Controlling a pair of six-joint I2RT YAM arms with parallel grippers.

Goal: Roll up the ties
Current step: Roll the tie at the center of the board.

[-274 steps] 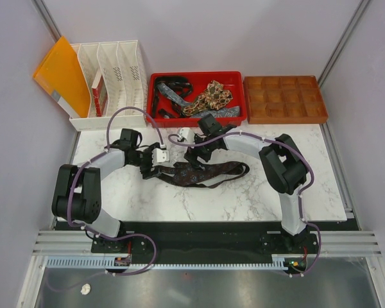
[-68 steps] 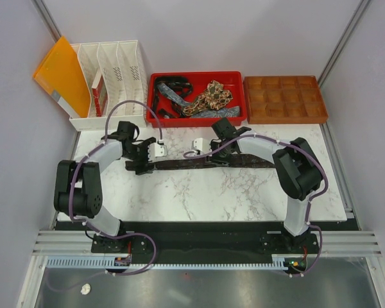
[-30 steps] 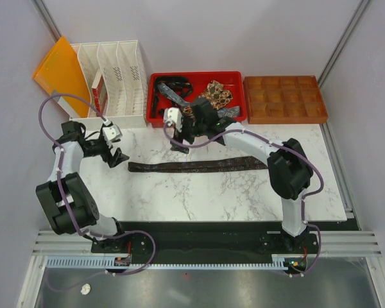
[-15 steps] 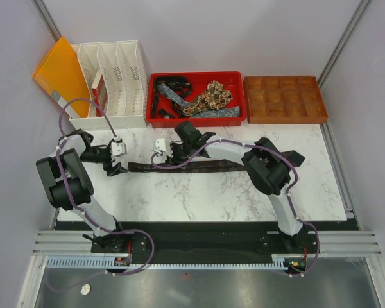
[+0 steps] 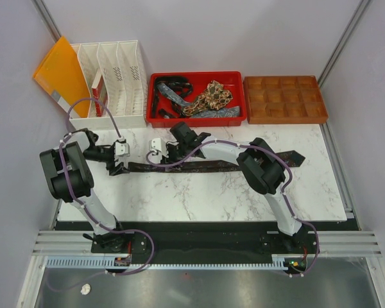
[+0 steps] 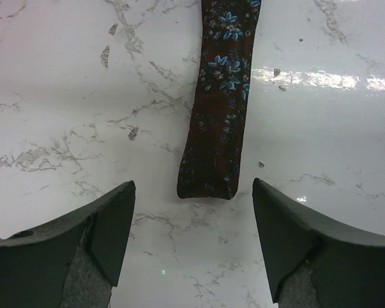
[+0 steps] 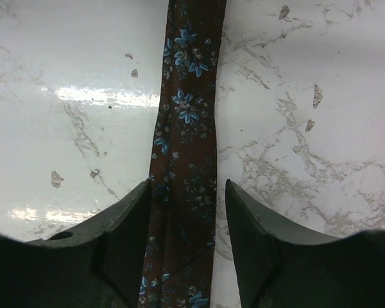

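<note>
Marble tabletop [image 6: 64, 96] shows bare on either side of the left gripper [image 6: 192, 190]. Its fingers stand wide apart and hold nothing. The blunt narrow end of the dark floral tie [image 6: 215, 141] lies just ahead of them, centred on the gap.

A second ago this arm hung off to the side and the right gripper [image 7: 187, 186] hovered by the red tray [image 5: 199, 74]. Both have now dropped to the tie, which lies flat and straight where it earlier lay looped. Straightening looks finished, so rolling can likely start from that narrow end.

The right gripper straddles the tie a little further along, jaws part-open with one finger at each edge. Whether it is pressing or merely flanking I cannot tell. Beyond it, the remaining ties [image 5: 212, 95] wait in the tray.
</note>
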